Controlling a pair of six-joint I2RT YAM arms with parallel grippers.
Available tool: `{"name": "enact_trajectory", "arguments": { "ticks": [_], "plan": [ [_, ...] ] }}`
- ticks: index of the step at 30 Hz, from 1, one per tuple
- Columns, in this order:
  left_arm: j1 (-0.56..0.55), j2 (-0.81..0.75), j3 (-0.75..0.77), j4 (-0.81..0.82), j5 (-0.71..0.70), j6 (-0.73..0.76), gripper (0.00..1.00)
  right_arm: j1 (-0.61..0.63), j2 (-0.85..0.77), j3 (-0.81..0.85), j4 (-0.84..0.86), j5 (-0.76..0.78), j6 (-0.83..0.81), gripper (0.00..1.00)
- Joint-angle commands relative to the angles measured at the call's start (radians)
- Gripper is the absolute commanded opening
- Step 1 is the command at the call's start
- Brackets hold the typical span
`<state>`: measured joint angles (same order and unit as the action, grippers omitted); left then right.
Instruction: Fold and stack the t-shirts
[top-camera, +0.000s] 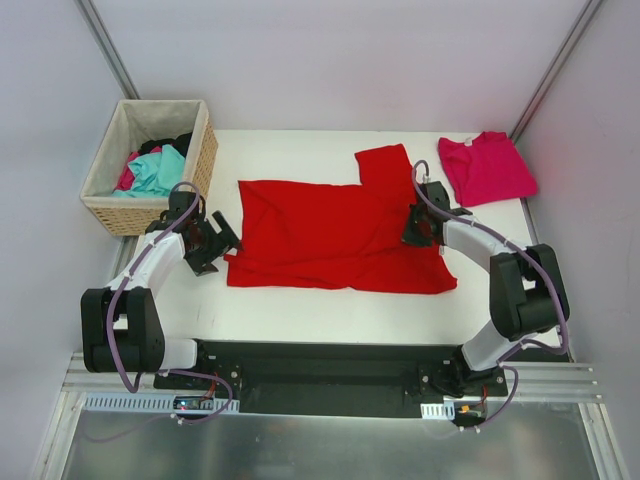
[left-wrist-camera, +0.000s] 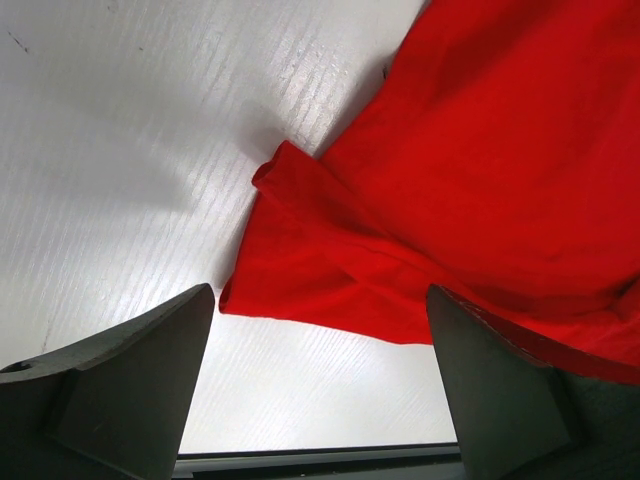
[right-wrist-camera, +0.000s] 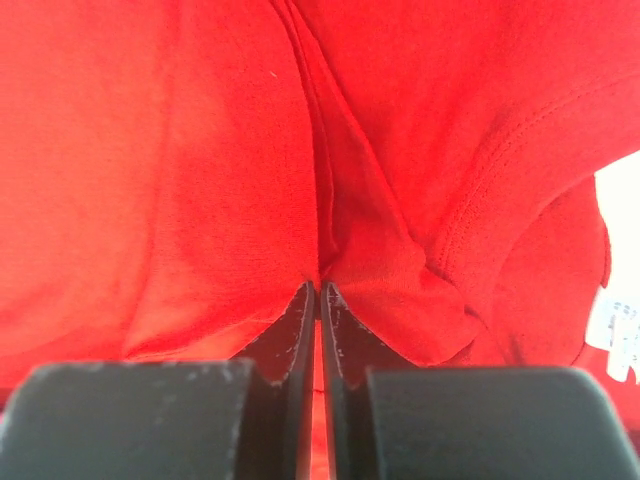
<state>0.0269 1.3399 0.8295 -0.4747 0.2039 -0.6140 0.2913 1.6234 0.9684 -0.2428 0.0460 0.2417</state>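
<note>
Right wrist view: the right gripper (right-wrist-camera: 319, 292) clamps tight on a fold of the red t-shirt (right-wrist-camera: 150, 150).
The left gripper (left-wrist-camera: 320, 300) stands wide apart, with a corner of that t-shirt just ahead, between its fingers.

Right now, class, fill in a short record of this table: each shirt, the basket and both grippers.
red t-shirt: spread out mid-table, one sleeve pointing to the far side
magenta-pink t-shirt: far right corner, apart from the red one
wicker basket: beyond the far left corner, holding teal, pink and dark cloth
left gripper: open, at the red shirt's left edge
right gripper: shut on the red shirt's right side
</note>
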Motion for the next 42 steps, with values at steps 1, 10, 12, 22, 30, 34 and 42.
{"name": "enact_trajectory", "arguments": {
  "ticks": [1, 10, 12, 22, 30, 34, 42],
  "plan": [
    [-0.002, -0.010, 0.026, 0.007, -0.006, -0.004, 0.88, -0.004, -0.045, 0.043, -0.024, 0.025, -0.018, 0.03],
    [-0.002, -0.016, 0.022, 0.007, -0.006, -0.003, 0.88, -0.004, -0.030, 0.050, -0.027, 0.020, -0.021, 0.09],
    [-0.001, -0.018, 0.022, 0.007, -0.006, -0.003, 0.88, -0.001, -0.020, 0.049, -0.027, 0.017, -0.021, 0.15],
    [-0.002, -0.018, 0.020, 0.005, -0.009, -0.001, 0.88, 0.005, -0.002, 0.056, -0.018, 0.017, -0.019, 0.17],
    [-0.001, -0.018, 0.022, 0.007, -0.009, -0.001, 0.88, 0.016, 0.007, 0.076, -0.021, 0.018, -0.018, 0.01],
    [-0.002, -0.019, 0.020, 0.007, -0.009, -0.001, 0.88, 0.038, 0.029, 0.150, -0.048, 0.022, -0.028, 0.01],
    [-0.001, -0.027, 0.017, 0.007, -0.009, -0.001, 0.88, 0.103, 0.194, 0.433, -0.092, 0.014, -0.045, 0.01]
  ]
}}
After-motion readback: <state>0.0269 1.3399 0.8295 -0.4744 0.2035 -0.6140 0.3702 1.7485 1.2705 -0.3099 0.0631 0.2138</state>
